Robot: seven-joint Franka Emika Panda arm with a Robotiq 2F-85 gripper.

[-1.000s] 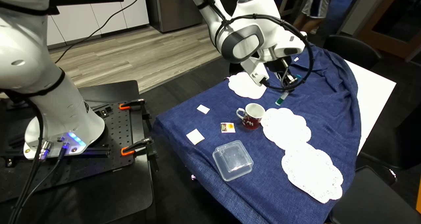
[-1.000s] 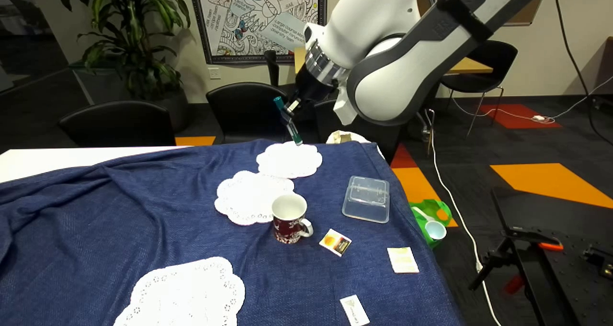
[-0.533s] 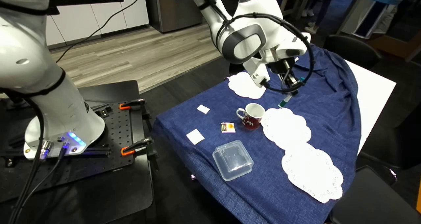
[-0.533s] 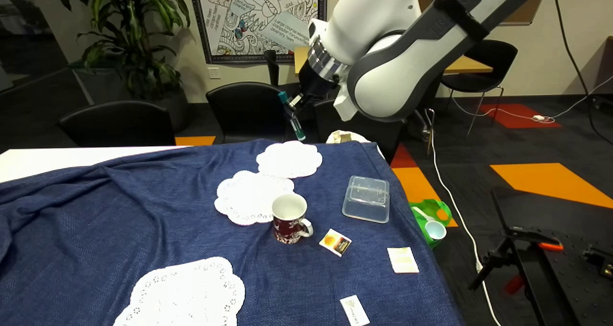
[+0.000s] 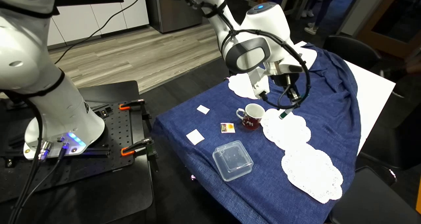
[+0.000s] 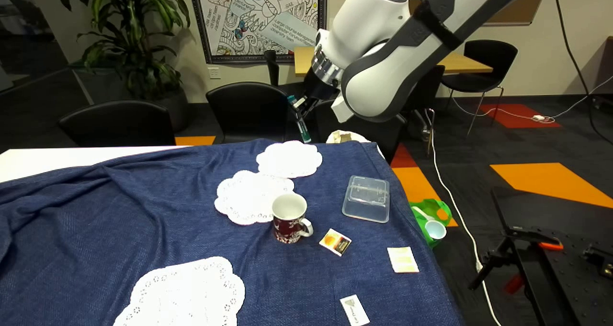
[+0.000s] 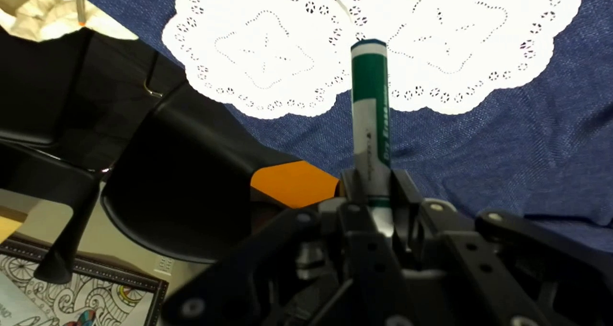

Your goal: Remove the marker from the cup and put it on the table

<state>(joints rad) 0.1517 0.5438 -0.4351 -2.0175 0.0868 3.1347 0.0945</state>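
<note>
Blue-draped table (image 6: 201, 240): cup (image 6: 288, 228), container (image 6: 367, 197), doilies (image 6: 253, 197)

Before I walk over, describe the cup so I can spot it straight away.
Find the table draped in dark blue cloth. On it, the cup stands upright between a white scalloped doily and a small orange-printed packet. Unlike those flat neighbours, it is round, dark red with white patterning, and pale inside.
</note>
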